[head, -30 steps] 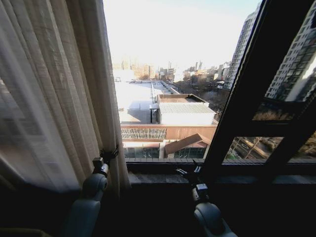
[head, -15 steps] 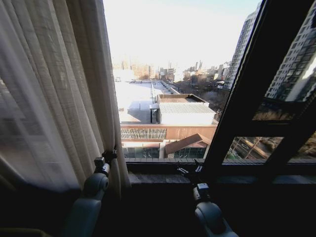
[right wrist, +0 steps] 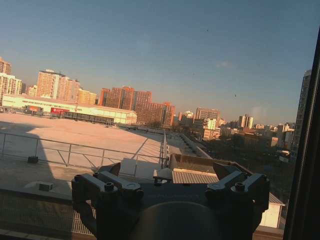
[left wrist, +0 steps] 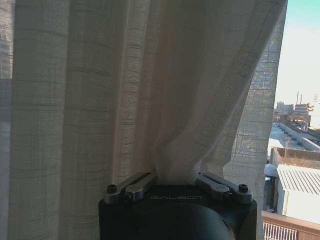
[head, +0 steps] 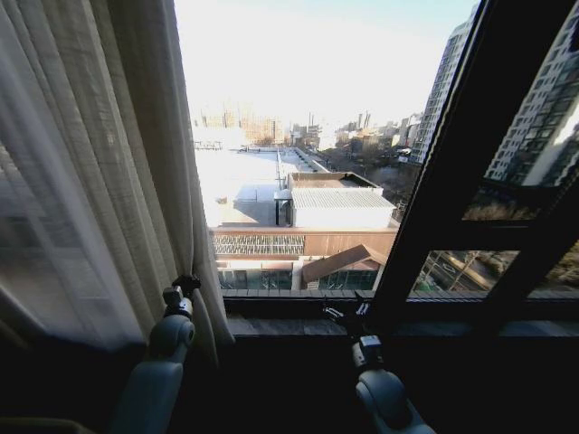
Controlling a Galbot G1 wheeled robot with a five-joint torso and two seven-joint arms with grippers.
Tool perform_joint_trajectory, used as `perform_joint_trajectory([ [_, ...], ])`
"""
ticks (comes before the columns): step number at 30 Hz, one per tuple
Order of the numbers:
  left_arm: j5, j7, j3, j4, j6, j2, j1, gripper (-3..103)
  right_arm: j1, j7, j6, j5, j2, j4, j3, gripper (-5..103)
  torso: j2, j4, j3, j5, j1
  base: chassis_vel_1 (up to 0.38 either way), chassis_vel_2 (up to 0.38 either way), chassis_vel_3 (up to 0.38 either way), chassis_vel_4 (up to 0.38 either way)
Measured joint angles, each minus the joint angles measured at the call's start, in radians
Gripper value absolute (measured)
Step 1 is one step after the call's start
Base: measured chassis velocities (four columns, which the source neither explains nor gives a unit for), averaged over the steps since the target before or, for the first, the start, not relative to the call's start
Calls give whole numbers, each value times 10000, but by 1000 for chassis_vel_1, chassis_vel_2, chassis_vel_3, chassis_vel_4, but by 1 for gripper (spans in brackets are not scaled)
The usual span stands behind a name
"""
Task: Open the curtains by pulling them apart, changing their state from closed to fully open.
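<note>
Sheer white curtain (head: pixel 90 172) — gathered at left side of window, pleats bunched, glass beyond uncovered. Left tool (head: pixel 181 291) at panel's lower inner edge; wrist view shows fabric (left wrist: pixel 175 125) pinched between fingers (left wrist: pixel 131 183), clamped on cloth. Right tool (head: pixel 348 315) low by sill (head: pixel 298 318) near dark frame bar (head: pixel 434 190), fingers apart, empty. Step judged: drawing left panel outward, near start of travel. Next — likely carry fold further toward left frame edge, then release; right-hand panel unseen.
</note>
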State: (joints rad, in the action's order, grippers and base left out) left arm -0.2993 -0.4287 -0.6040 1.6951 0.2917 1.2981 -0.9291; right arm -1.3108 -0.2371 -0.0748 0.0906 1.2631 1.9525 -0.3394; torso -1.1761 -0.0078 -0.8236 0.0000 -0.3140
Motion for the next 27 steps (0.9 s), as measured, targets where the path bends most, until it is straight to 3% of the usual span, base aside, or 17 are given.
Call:
perform_joint_trajectory([
  [1,14,-205,-158,-39,11,-5,40,0,-8,4,9,0,0,4,1,100,0,-1,0,0,0,0,0,0,0],
  [2,35,-825,-716,-141,71,-58,137,0,-27,13,36,0,2,14,0,100,0,-3,0,-1,0,0,0,0,0],
  [3,35,-825,-716,-141,71,-58,137,0,-27,13,36,0,2,14,0,100,0,-3,0,-1,0,0,0,0,0],
  [8,325,-3453,-3156,-1052,-175,-517,621,0,-78,43,150,-15,132,25,47,100,-1,4,1,6,1,0,0,0,0],
  [12,715,-4084,-3827,-1507,-257,-831,799,0,-78,52,162,-55,201,29,97,100,0,12,0,-4,1,0,0,0,0],
  [14,834,-3922,-3795,-1277,-112,-985,610,0,-77,57,164,-60,210,32,105,100,0,9,0,-8,0,0,0,0,0],
  [15,912,-3541,-3665,-879,58,-1012,362,-1,-77,60,164,-62,210,33,106,100,0,7,0,-6,0,0,0,0,0],
  [16,992,-3041,-3474,-395,316,-960,77,4,-80,60,165,-63,210,29,104,100,0,4,0,0,0,0,0,0,0],
  [17,992,-3041,-3474,-395,316,-960,77,4,-80,60,165,-63,210,29,104,100,0,4,0,0,0,0,0,0,0],
  [19,1181,-2440,-3052,274,533,-744,-364,15,-83,59,167,-64,206,28,99,100,-1,0,0,1,1,0,0,0,0],
  [22,1253,-2147,-2621,691,649,-499,-677,20,-84,60,167,-64,204,33,102,100,0,-1,1,3,2,0,0,0,0],
  [24,1163,-1279,-2131,1271,637,-408,-1253,31,-85,60,166,-57,193,58,98,100,0,-3,0,3,1,0,0,0,0],
  [25,1126,-523,-1890,1689,516,-414,-1716,36,-89,58,167,-43,185,80,82,100,0,-1,0,2,0,0,0,0,0],
  [26,1126,-523,-1890,1689,516,-414,-1716,36,-89,58,167,-43,185,80,82,100,0,-1,0,2,0,0,0,0,0],
  [27,1115,-54,-1778,1958,432,-419,-2015,36,-91,59,167,-32,184,81,79,100,0,0,0,0,0,0,0,0,0],
])
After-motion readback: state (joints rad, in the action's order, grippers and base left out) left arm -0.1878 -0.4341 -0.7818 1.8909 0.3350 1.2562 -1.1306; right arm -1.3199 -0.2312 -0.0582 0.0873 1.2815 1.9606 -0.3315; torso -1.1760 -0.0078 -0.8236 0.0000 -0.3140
